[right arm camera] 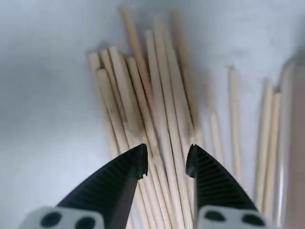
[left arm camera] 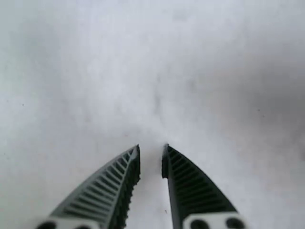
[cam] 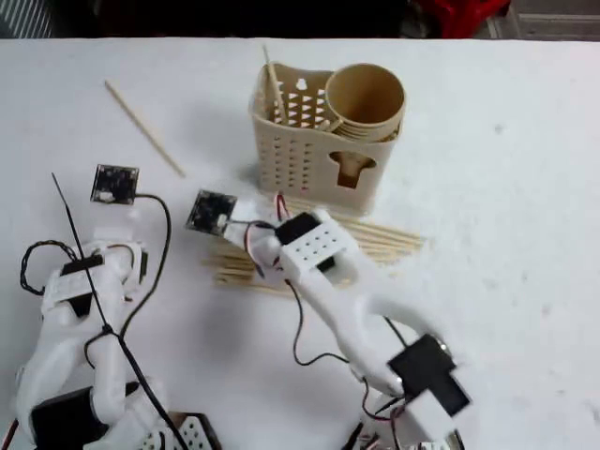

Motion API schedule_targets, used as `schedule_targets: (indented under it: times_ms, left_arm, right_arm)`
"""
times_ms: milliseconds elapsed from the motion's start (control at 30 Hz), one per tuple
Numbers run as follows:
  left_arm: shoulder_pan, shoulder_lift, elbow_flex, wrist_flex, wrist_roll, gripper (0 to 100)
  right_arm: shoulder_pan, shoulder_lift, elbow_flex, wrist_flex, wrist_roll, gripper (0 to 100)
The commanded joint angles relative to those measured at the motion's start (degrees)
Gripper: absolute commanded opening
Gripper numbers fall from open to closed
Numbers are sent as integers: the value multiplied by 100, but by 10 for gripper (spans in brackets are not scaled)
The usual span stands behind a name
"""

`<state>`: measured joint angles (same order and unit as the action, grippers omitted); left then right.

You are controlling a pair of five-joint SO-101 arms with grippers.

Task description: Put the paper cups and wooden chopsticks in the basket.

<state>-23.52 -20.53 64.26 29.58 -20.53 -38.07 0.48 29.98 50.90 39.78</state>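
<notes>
Both arms are built from white printed shells with black servo blocks at the joints. The left arm trails thin black cables, one of them looping out from its wrist. The right arm carries red and black wires and a white plate drilled with a grid of small holes. Each wrist bears a small square black camera board. The left gripper has dark, tapering fingers with slanted ribs, set in pale mounts with round screw holes. The right gripper has the same ribbed black fingers.
</notes>
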Motion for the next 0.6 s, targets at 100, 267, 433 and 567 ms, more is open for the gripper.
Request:
schedule_targets:
  times_ms: [100, 267, 433, 567]
  left_arm:
    - [136, -136, -9, -132, -70, 98]
    - [136, -136, -9, -132, -70, 98]
    - [136, -136, -9, -132, -70, 98]
    - [136, -136, -9, -132, -70, 98]
  right_arm:
    - [-31, 251, 26, -374, 79, 138]
    - [-31, 523, 35, -558, 79, 137]
    - [-31, 690, 9, -629, 70, 76]
    - [-31, 549, 26, -585, 35, 16]
